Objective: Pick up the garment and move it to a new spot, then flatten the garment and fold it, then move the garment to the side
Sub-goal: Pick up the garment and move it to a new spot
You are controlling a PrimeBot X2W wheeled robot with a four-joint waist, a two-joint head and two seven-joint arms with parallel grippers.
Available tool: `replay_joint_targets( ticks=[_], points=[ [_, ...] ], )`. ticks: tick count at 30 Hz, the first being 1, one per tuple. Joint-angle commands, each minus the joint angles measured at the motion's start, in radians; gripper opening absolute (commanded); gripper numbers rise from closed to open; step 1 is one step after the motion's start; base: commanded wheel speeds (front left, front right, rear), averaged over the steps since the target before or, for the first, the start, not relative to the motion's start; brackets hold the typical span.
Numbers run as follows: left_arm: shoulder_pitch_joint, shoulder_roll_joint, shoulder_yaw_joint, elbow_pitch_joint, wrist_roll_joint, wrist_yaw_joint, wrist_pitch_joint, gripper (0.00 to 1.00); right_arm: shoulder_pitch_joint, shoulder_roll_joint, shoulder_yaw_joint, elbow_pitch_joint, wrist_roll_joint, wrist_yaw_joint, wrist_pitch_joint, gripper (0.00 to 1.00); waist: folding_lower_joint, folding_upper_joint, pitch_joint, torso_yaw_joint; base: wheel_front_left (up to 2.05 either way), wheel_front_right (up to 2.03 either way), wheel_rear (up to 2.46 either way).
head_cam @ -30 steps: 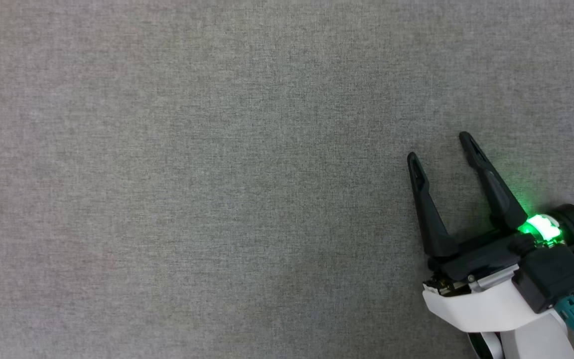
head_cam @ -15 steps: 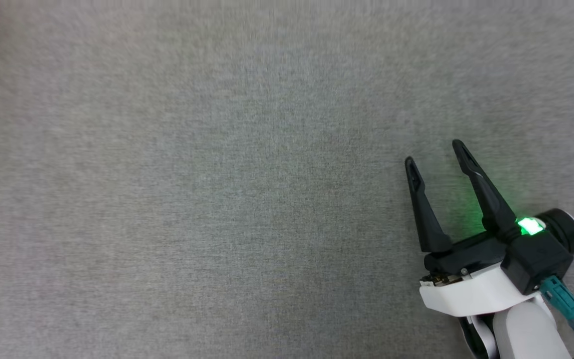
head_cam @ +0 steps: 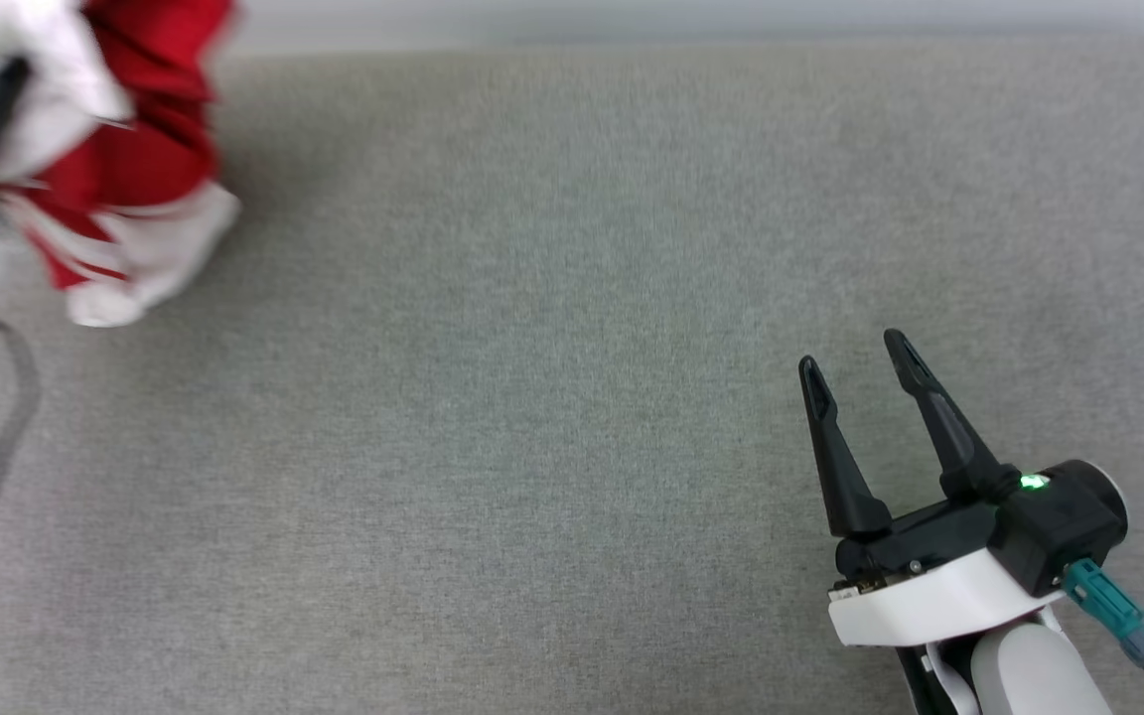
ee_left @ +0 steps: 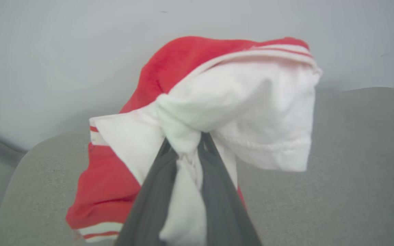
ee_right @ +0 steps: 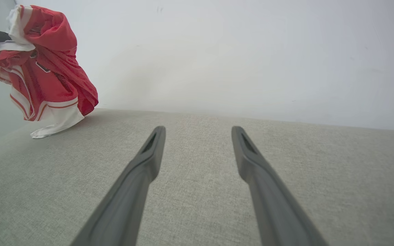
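Left gripper (ee_left: 186, 140) tight on bunched garment (ee_left: 251, 99)

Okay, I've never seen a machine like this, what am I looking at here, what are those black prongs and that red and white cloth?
This is a two-armed robot; the black prongs are its gripper fingers. One picture looks down from a camera on its head: the right gripper sits open over a grey fabric surface. The other two come from cameras on the wrists, looking along each gripper's fingers. In the left wrist one, the left gripper is shut on a bunched red sleeveless jersey with white lining and striped trim, holding it up. The right wrist one shows that jersey from across the surface.
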Motion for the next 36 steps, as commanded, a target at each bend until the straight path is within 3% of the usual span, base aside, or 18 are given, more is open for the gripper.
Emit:
replay_joint_targets(
  ticks=[1,5,15,23,27,28,29,36],
  points=[
    [0.023,-0.036,-0.008,-0.026,-0.012,0.009,-0.016,0.00,0.015,-0.001,0.000,0.005,0.014,-0.001,-0.002,1.00,0.0000,-0.0001,-0.053,0.004,0.00,0.00,0.00],
    [0.067,-0.107,-0.049,-0.097,0.023,0.045,-0.057,0.00,0.019,-0.001,-0.003,0.019,0.021,-0.001,-0.002,1.00,0.0000,-0.0001,-0.097,-0.005,0.00,0.00,0.00],
    [0.244,-0.352,-0.188,-0.243,0.069,0.152,-0.173,0.00,0.029,-0.001,-0.032,0.013,0.045,-0.001,-0.002,1.00,0.0000,-0.0001,-0.153,-0.070,0.00,0.00,0.00],
    [0.327,-0.540,-0.392,-0.188,0.192,0.188,-0.195,0.00,0.028,0.000,-0.085,0.009,0.033,-0.001,-0.002,1.00,0.0000,-0.0001,-0.159,-0.127,0.00,0.00,0.00],
    [0.348,-0.612,-0.473,-0.117,0.229,0.177,-0.188,0.00,0.023,0.000,-0.100,0.005,0.031,-0.001,-0.002,1.00,0.0000,-0.0001,-0.154,-0.142,0.00,0.00,0.00],
    [0.350,-0.622,-0.495,-0.098,0.245,0.172,-0.186,0.42,0.023,0.000,-0.102,0.004,0.032,-0.001,-0.002,1.00,0.0000,-0.0001,-0.154,-0.144,0.00,0.00,0.00],
    [0.353,-0.635,-0.513,-0.081,0.254,0.168,-0.186,1.00,0.025,0.000,-0.103,0.004,0.033,-0.001,-0.002,1.00,0.0000,-0.0001,-0.154,-0.144,0.00,0.00,0.00],
    [0.351,-0.681,-0.528,-0.016,0.274,0.129,-0.264,1.00,0.045,0.000,-0.107,0.019,0.028,-0.001,-0.002,1.00,0.0000,-0.0001,-0.182,-0.118,0.00,0.00,0.00]
  ],
)
